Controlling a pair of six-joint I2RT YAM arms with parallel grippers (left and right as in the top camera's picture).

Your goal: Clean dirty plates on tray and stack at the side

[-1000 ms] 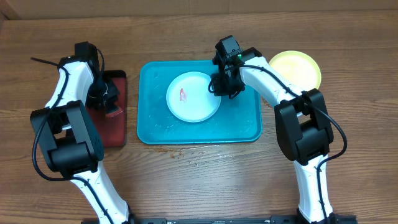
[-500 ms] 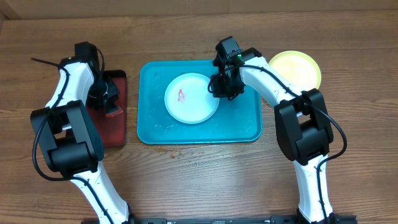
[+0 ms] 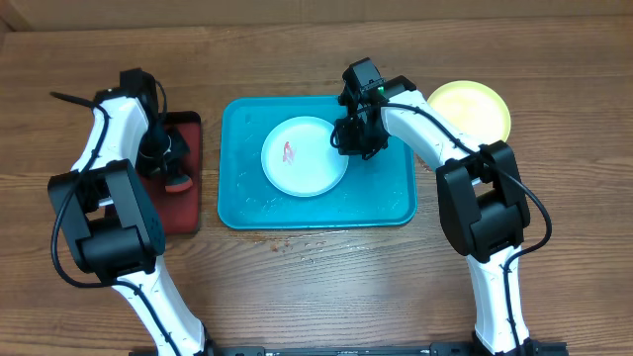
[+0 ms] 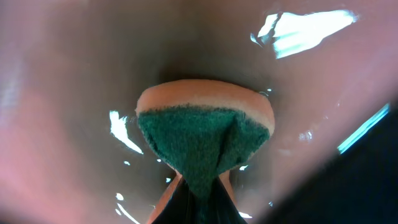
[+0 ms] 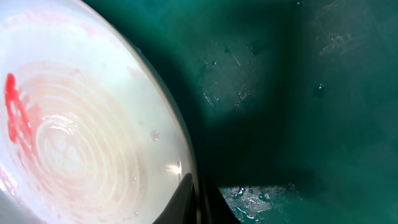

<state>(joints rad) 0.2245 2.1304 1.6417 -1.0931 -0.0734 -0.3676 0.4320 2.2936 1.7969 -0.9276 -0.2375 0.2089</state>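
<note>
While the white plate, red smear unwiped, sits on the tray, right gripper pinches its rim; left gripper clamps sponge; yellow-green plate aside.

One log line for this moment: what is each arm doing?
left tool pinching sponge over red tray | right tool gripping rim of smeared white plate in teal tray | yellow plate outside tray

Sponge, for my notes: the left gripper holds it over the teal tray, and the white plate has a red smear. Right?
Not quite: the overhead view shows the left gripper holding the sponge over the dark red tray, not the teal tray. The white plate does have a red smear.
</note>
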